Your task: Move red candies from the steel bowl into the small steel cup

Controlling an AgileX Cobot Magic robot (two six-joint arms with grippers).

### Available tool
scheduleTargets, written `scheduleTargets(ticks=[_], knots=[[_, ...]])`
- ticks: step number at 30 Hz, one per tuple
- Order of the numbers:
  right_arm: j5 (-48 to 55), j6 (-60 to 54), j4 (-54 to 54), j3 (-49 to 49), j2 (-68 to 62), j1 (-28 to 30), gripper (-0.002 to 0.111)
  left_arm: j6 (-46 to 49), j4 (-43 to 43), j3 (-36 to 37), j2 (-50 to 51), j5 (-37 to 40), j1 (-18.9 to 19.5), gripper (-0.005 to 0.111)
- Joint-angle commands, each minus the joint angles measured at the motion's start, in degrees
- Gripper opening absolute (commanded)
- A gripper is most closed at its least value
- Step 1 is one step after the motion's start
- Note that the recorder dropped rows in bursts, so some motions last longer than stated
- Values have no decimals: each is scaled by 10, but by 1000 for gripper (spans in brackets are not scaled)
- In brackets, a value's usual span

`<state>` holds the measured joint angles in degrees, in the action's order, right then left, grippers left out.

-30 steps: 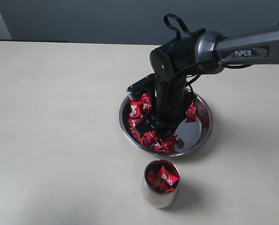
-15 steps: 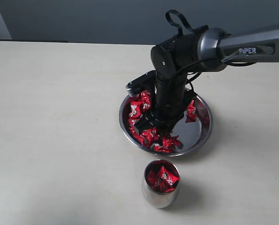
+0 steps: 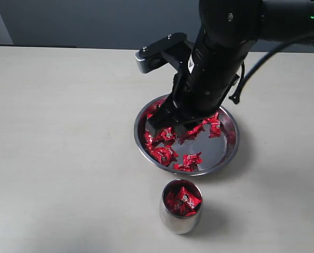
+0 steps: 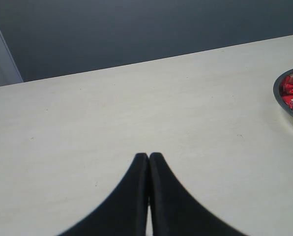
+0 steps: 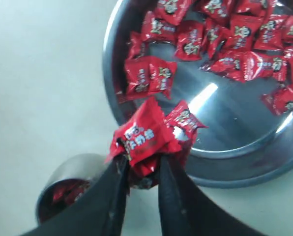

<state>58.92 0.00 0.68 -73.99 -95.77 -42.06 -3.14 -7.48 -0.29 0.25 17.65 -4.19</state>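
**Candy in the grip, cup waiting toward the lower edge of the frame**

The right arm (image 3: 220,58) hangs over the wide, shallow, shiny steel bowl (image 3: 228,150). Its jaws pinch one crinkly red-wrapped candy (image 5: 142,133), clear of the dish. In the right wrist view the wrapper fans out above the dark tips, with its crimped ends sticking out to both sides.

The small, rounded steel cup (image 3: 174,224) stands on the pale tabletop (image 3: 62,158) at lower centre of the exterior view. It is just past the bowl's lower rim, not touching it, and a little right of the jaws. As I read it, the carry goes down-frame across that rim.

Nothing stands between, but the cup's mouth is narrow and red candies (image 3: 182,201) already show inside it. A sloppy drop could bounce off. More red candies (image 3: 163,154) lie loose in the bowl, mostly on its left side.

The left jaws are pressed together over bare tabletop, empty. They see only the bowl's edge at the right of their view, so the right arm is the nearer one.
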Motion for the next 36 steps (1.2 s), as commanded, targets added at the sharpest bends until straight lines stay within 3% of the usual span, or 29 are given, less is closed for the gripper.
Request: scheduleTargets(ticks=[1,8,14,19,23,33,36], knots=[[-10,5,-1,43,51,-28,7,-3,-1,3,-2,-4,1,0],[-79,15,-31,87,68,-25,7,-3,-1,3,-2,-4,1,0],[-160,27,-53,83,-2,24,7,-3,-1,3,-2,-4,1,0],[-160,27,-44,67,-63,70,8,-3,-1,3,-2,-4,1,0],[-157,21,-40,51,-87,94,19,-3,-1,3,-2,-4,1,0],[-137,-11,-11,36,-97,100,21,-3,-1,3,-2,-4,1,0],[-131,-19,-3,34,-97,100,27,-3,-1,3,-2,-4,1,0]])
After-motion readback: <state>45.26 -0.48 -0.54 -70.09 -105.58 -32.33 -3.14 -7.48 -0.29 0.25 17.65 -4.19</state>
